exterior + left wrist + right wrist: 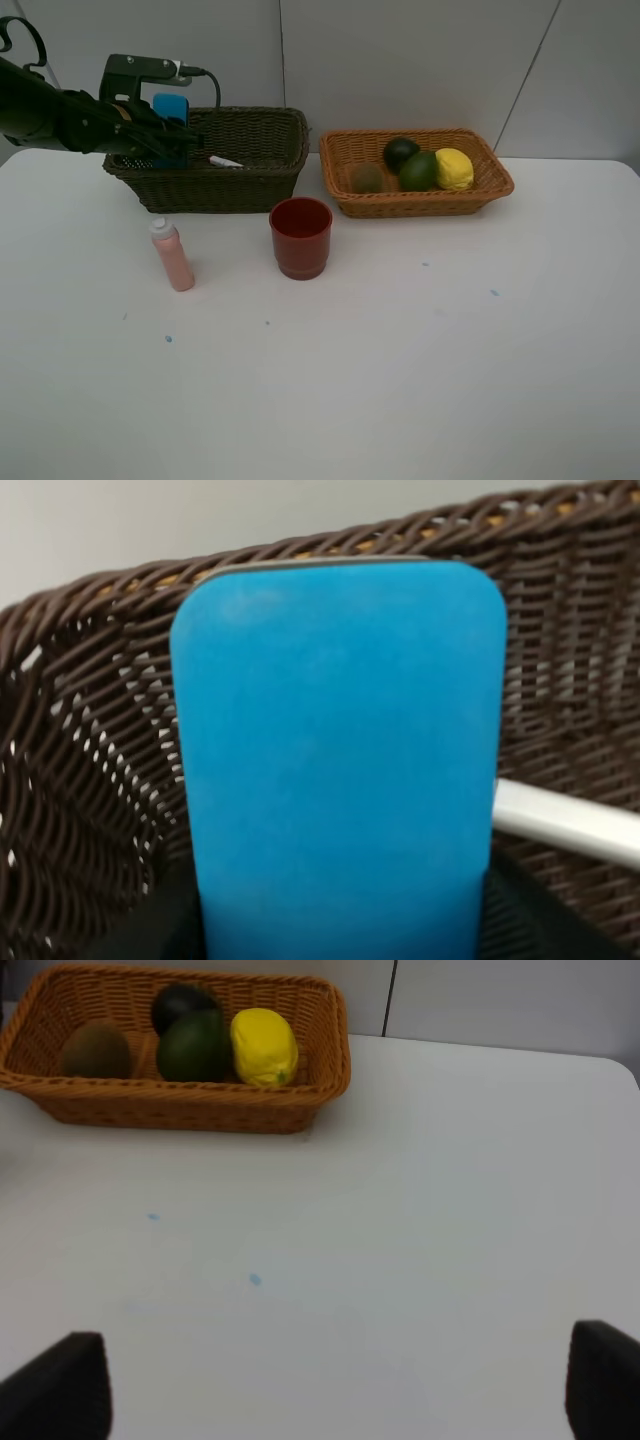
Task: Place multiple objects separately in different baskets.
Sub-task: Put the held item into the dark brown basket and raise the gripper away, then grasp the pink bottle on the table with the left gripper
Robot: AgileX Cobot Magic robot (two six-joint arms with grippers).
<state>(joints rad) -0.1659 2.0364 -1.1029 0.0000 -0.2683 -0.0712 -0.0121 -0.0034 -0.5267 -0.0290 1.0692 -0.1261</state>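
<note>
Reading the bench (400, 380) as a clock from the high camera, twelve at the far wall: your left hand (168, 135) is up at eleven o'clock, over the nine o'clock end of the dark basket (255, 165). It is closed on the blue eraser (171, 107), which stands on end between the jaws with its top above the rim. From the left wrist the eraser fills the view, with brown wicker wall behind it. The white marker (225, 161) lies inside that basket, just at the eraser's three o'clock side. Over at one o'clock sits the orange basket (495, 180), and it's carrying four fruits. The kiwi (366, 178) is at its nine o'clock end and the yellow lemon (454, 168) at its three o'clock end. The green fruit (418, 171) is pressed against the lemon, and the dark mangosteen (400, 151) is tucked at the green one's eleven. The red cup (300, 237) stands mouth up on the bench, near the middle, just in front of the dark basket's three o'clock corner. The pink bottle (172, 255) with its white cap is at ten o'clock, well clear of the cup. Your right hand (340, 1390) hangs over bare bench at the three o'clock side, jaws spread wide with nothing between them.
</note>
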